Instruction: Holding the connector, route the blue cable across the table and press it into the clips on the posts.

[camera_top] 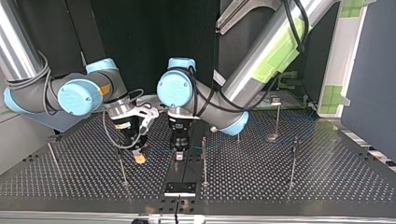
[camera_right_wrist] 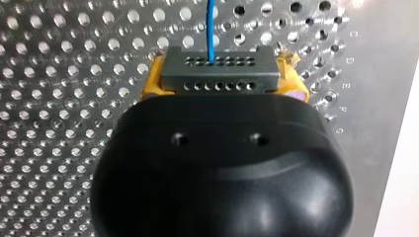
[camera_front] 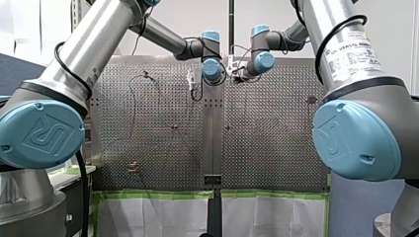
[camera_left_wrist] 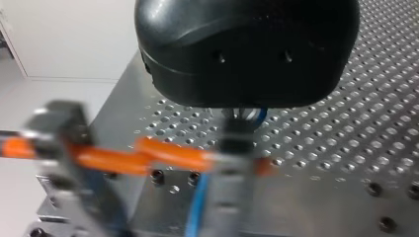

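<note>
My right tool [camera_right_wrist: 225, 74] clamps the connector [camera_right_wrist: 220, 81] between yellow pads [camera_right_wrist: 152, 85]; blue cable [camera_right_wrist: 211, 29] leads ahead.

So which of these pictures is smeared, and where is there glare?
Left wrist view: the orange piece and the blue cable are smeared, the table behind them less so. Right wrist view: the connector reads clearly. Top view: a bright sheen streaks my left arm.
</note>
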Action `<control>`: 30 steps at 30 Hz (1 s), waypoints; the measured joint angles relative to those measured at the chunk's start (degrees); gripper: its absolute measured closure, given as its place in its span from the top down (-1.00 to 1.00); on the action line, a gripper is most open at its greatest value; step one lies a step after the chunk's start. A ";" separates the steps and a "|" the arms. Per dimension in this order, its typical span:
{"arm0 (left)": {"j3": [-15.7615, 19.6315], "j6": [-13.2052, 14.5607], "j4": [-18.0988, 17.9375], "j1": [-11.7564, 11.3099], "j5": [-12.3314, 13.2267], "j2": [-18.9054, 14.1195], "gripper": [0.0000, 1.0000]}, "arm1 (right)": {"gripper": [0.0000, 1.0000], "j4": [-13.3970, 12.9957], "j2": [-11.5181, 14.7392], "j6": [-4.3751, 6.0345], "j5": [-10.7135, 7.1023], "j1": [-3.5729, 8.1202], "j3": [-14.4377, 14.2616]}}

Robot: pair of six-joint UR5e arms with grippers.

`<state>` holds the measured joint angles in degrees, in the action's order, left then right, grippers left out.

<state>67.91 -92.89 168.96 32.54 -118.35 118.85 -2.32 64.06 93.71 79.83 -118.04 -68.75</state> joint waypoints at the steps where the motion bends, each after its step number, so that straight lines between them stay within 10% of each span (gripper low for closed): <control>1: 0.41 -0.01 -0.38 0.07 -0.34 -0.01 -1.00 | -1.00 0.05 -0.01 0.06 0.03 -0.07 -0.01; 30: 14.84 -3.56 -12.01 1.51 -5.07 -0.01 -1.00 | -1.00 0.55 -0.45 1.09 0.34 -0.05 -6.92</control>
<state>82.75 -96.46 156.95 34.05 -123.42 118.84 -1.77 63.61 94.80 80.17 -118.10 -75.67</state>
